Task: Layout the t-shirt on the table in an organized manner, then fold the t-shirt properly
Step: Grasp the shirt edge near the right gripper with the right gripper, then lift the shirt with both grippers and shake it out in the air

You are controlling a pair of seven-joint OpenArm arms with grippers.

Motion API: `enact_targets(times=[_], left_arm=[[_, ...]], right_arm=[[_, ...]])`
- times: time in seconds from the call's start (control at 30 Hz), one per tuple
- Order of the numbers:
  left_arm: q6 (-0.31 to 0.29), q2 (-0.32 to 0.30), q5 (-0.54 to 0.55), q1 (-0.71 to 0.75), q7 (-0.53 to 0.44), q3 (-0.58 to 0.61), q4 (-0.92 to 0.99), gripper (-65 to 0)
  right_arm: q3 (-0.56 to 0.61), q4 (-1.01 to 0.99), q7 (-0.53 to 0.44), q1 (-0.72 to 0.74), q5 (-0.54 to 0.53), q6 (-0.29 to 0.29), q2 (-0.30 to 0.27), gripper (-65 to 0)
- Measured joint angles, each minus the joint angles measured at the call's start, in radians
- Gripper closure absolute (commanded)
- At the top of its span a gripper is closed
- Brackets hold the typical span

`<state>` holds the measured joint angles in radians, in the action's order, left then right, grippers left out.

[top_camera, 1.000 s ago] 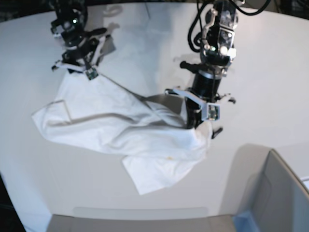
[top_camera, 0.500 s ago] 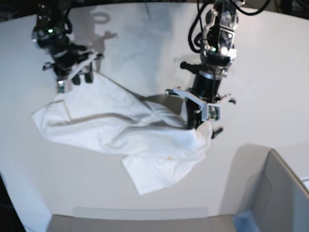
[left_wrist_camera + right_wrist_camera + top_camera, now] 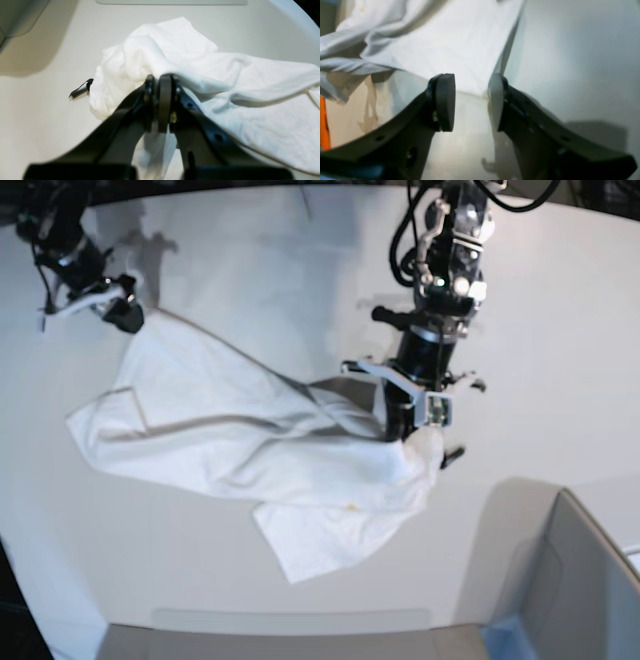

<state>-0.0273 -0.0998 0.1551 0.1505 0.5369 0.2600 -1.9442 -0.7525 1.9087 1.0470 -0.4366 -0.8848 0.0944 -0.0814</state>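
white t-shirt [image 3: 250, 450] print hidden in folds

Bare table [image 3: 300, 270] is left open between the two arms and along the far side. The middle is taken up by the crumpled t-shirt [image 3: 250, 450]. Passage at the near right corner is blocked by a grey bin [image 3: 580, 590], with a bare strip beside it.

bright overhead light, blurred right wrist view

No legible text or labels
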Motion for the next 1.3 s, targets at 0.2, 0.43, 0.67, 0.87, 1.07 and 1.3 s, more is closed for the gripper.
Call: enact_targets(times=[0.2,0.43,0.67,0.87,1.07,1.3], left_arm=[[0.000,0.000,0.000,0.000,0.000,0.000,-0.001,0.0],[0.000,0.000,0.000,0.002,0.000,0.000,-0.001,0.0],[0.000,0.000,0.000,0.002,0.000,0.000,-0.001,0.0],[0.000,0.000,0.000,0.002,0.000,0.000,-0.001,0.0],[0.000,0.000,0.000,0.002,0.000,0.000,-0.001,0.0],[0.000,0.000,0.000,0.002,0.000,0.000,-0.001,0.0]], right_arm=[[-0.004,-0.101,-0.007,0.022,0.013,0.045,-0.005,-24.0],[0.032,-0.180,-0.014,0.072,0.011,0.050,-0.011,-24.0],[0.100,-0.227,-0.034,0.145,0.129,0.057,-0.011,-24.0],[0.182,-0.230,-0.043,0.151,0.126,0.056,-0.009,-24.0],[0.198,-0.233,-0.029,0.171,0.133,0.056,-0.008,-14.7],[0.194,-0.238,-0.014,0.220,0.154,0.048,-0.022,-0.1]])
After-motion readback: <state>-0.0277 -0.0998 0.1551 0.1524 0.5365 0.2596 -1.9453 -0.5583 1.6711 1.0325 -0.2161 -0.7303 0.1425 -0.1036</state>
